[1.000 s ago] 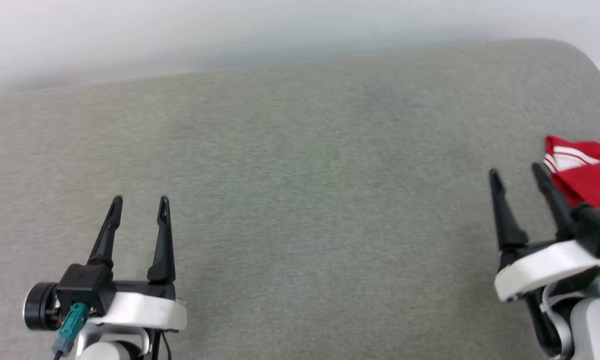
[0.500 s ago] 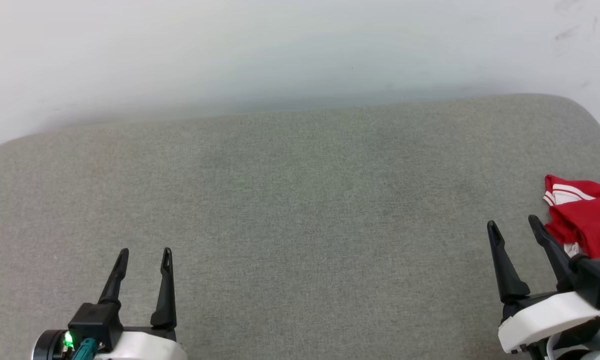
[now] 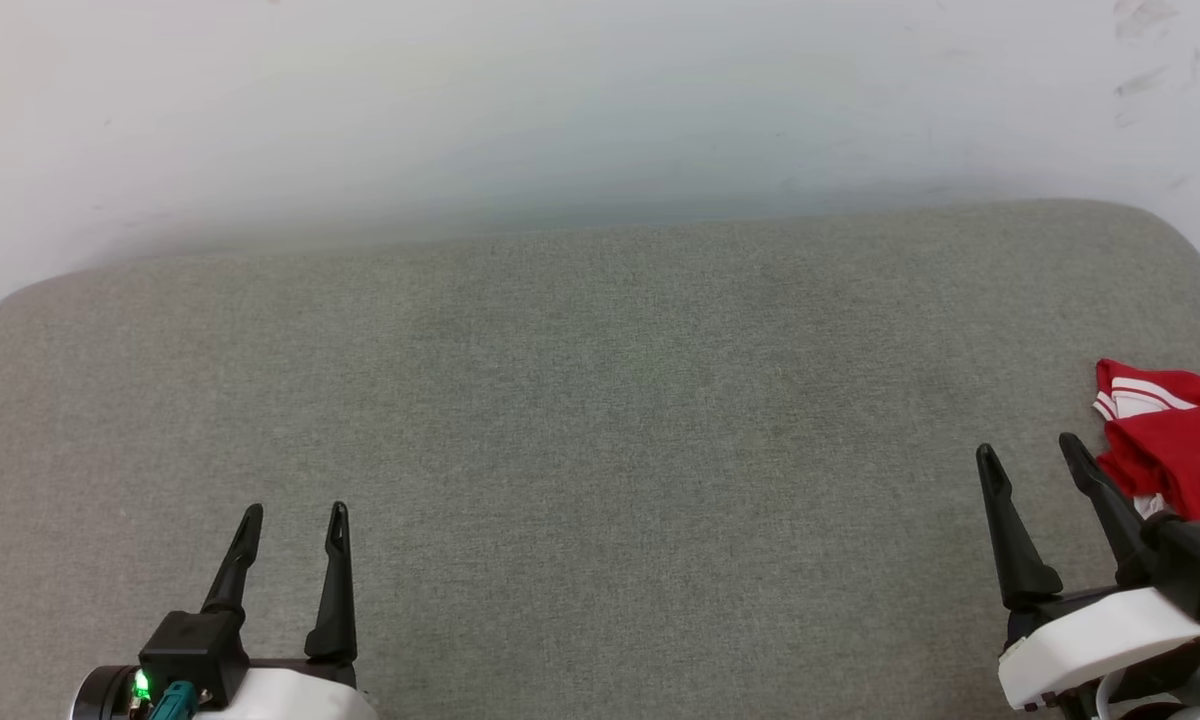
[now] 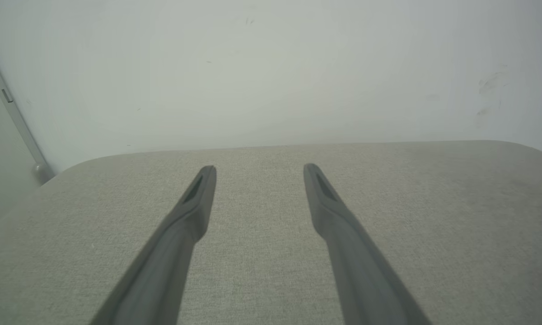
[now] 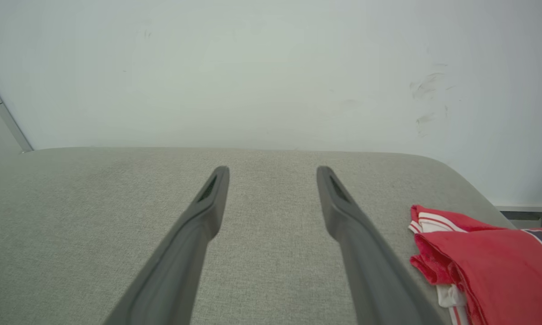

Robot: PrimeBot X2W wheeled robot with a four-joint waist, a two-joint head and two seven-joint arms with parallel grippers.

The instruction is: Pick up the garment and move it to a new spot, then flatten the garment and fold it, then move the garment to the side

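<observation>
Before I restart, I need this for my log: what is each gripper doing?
Left gripper: open, empty.
Right gripper: open, empty; garment lies beside it, ungripped.

We see a wide grey-green upholstered cushion (image 3: 600,420) with a fine weave and rounded far corners. Right behind the cushion rises a plain white wall (image 3: 560,100). Above the cushion's far right corner we find dark scuff marks (image 5: 427,85) on that wall. Past the cushion's far left corner a pale slanted strip (image 4: 16,119) runs up the wall; beside its right corner sits a white skirting ledge (image 5: 521,208). Soft, even light covers the cushion.
</observation>
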